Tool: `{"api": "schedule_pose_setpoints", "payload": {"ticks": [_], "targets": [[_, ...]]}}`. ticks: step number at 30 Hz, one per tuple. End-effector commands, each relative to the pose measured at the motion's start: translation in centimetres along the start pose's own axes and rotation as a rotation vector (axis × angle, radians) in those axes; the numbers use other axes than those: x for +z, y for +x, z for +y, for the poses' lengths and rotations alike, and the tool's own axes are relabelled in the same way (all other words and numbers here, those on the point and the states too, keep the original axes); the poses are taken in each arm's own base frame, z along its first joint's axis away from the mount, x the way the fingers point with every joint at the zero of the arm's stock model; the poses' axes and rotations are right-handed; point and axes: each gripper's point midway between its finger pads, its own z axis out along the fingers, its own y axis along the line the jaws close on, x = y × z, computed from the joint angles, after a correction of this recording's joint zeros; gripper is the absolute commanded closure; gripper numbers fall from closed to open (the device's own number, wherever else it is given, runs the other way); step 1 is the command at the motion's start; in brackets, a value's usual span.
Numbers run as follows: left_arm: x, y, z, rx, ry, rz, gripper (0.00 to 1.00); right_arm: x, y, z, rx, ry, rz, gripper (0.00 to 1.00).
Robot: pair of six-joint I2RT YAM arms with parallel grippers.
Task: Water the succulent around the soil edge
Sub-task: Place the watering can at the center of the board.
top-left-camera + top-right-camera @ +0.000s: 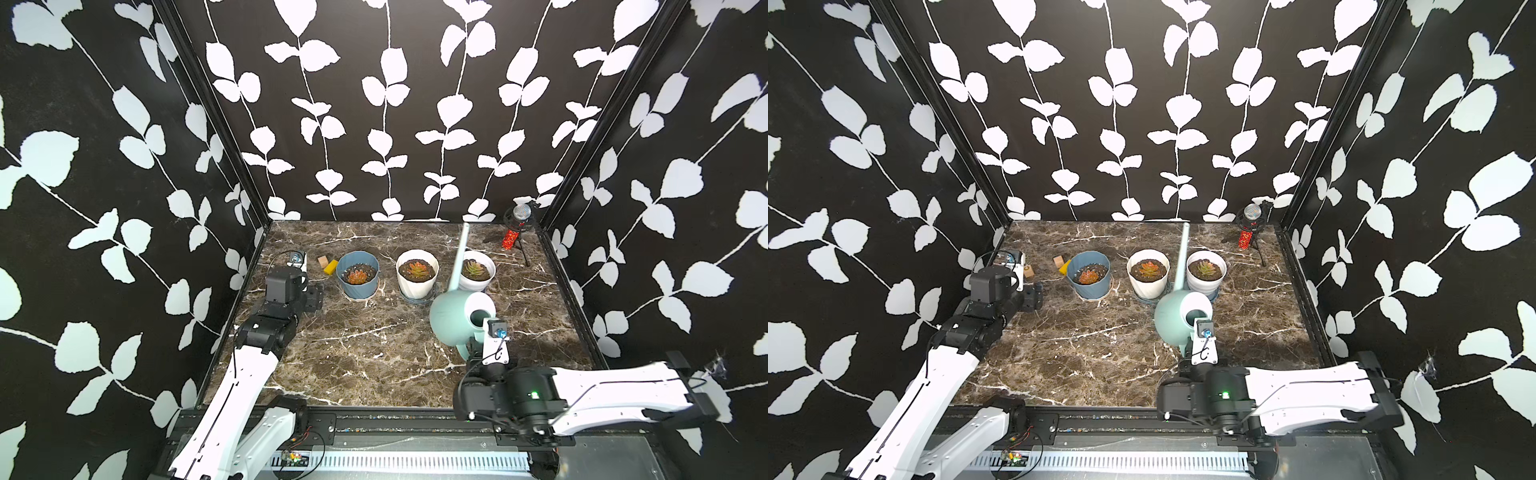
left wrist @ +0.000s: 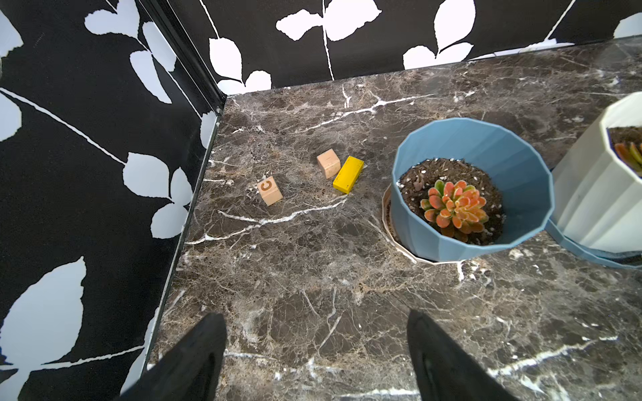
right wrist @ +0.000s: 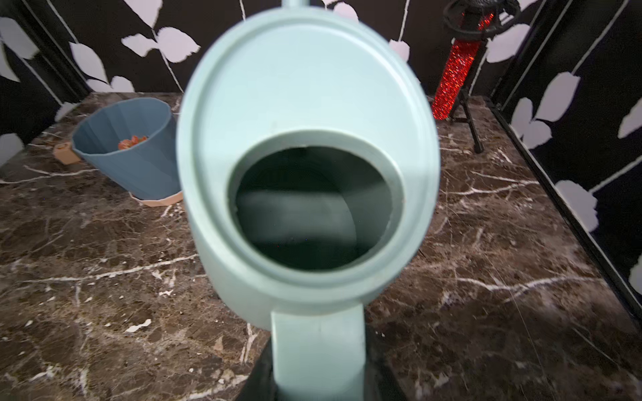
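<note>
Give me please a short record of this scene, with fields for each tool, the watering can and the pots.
left tool: open, empty, over the table near the blue pot
right tool: shut on the watering can handle
spout: raised, seen between the middle white pot and the right white pot
water: none visible
pots: three in a row, one succulent each

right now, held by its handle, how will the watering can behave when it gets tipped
The watering can looks like rigid plastic, so it likely won't flex. Held only by its handle in the right hand, it may twist in the grip. Its long spout probably makes small wrist turns swing the tip widely.
</note>
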Motion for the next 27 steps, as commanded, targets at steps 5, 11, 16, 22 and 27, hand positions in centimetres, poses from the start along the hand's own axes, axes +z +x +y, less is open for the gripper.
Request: {"api": "schedule_pose_setpoints", "payload": {"ticks": [5, 11, 16, 22, 27], "targets": [[-0.8, -0.7, 0.3, -0.002, -0.005, -0.030, 0.17, -1.7, -2.8, 1.5, 0.147, 0.082, -0.062, 1.00], [-1.2, -0.8, 0.3, -0.010, 0.008, -0.040, 0.16, -0.7, -0.2, 4.0, 0.151, 0.103, -0.003, 1.00], [-1.5, -1.0, 0.1, -0.015, 0.024, -0.046, 0.16, -0.1, 1.2, 5.1, 0.140, 0.146, 0.023, 1.00], [-1.7, -1.0, -0.1, -0.018, 0.039, -0.050, 0.16, 0.9, 2.5, 5.8, 0.142, 0.184, 0.034, 1.00], [-1.8, -1.1, -0.1, -0.020, 0.042, -0.053, 0.16, 1.8, 3.1, 6.3, 0.156, 0.217, 0.050, 1.00]]}}
